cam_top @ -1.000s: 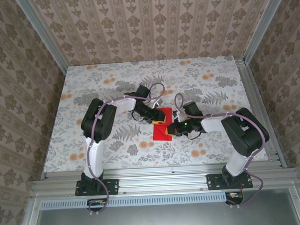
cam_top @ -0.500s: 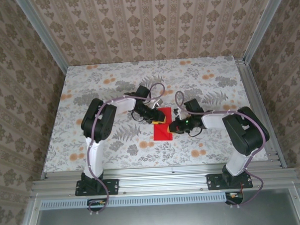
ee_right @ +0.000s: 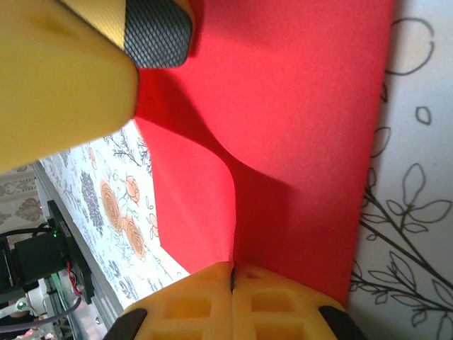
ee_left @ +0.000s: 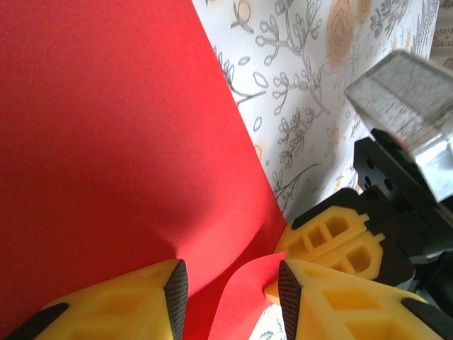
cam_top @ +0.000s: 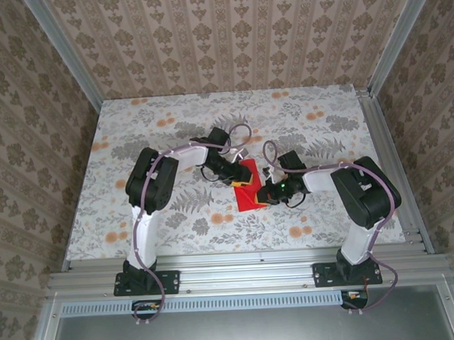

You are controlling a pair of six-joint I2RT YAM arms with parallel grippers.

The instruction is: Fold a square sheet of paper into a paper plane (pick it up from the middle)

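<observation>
Two grippers meet over the red paper at the middle of the flowered table. On your left, the left gripper sits low over the sheet with its yellow fingers spread apart. A raised curl of the paper's edge stands in the gap between them, and you cannot tell whether either pad touches it. The sheet lies mostly flat on the table, buckled into a soft ridge between the two grippers. On your right, the right gripper has its fingers pressed together, pinching the paper's edge where that ridge ends. From its wrist camera you see the left gripper's black-padded fingertip hovering near, over the red.
</observation>
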